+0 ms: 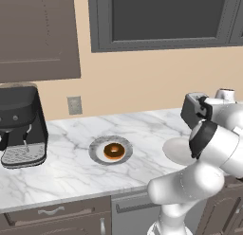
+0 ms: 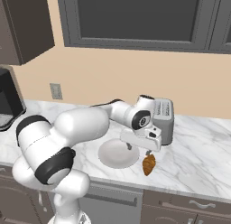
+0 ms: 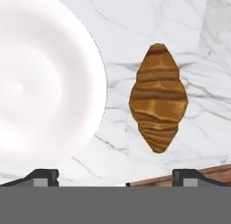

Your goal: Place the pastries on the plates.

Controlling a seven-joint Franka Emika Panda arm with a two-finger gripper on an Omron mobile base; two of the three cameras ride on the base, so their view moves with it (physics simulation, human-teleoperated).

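The counter (image 2: 198,142) is marble, and the open work sits near its front edge, so anything nudged forward has little room before it drops.

The plain plate (image 2: 118,154) lies bare, just beside the croissant (image 2: 149,165); in the hand view the two are close but apart. If you come down off-centre toward the plate, a fingertip may strike its rim and shove it.

The patterned plate (image 1: 110,150) carries the doughnut (image 1: 114,151), so by my judgement half the task is done. It stands well apart and is at little risk.

The toaster (image 2: 163,121) stands just behind the wrist; a wide swing on the lift could clip it.

The croissant lies on the counter, its long axis running away from the camera in the hand view (pointed ends, fat middle). Its centre sits toward the right fingertip, not midway. Close now and one finger may meet it first and push it aside, or toward the edge.

The gripper (image 3: 115,175) hangs above it, fingers spread wide, holding nothing.
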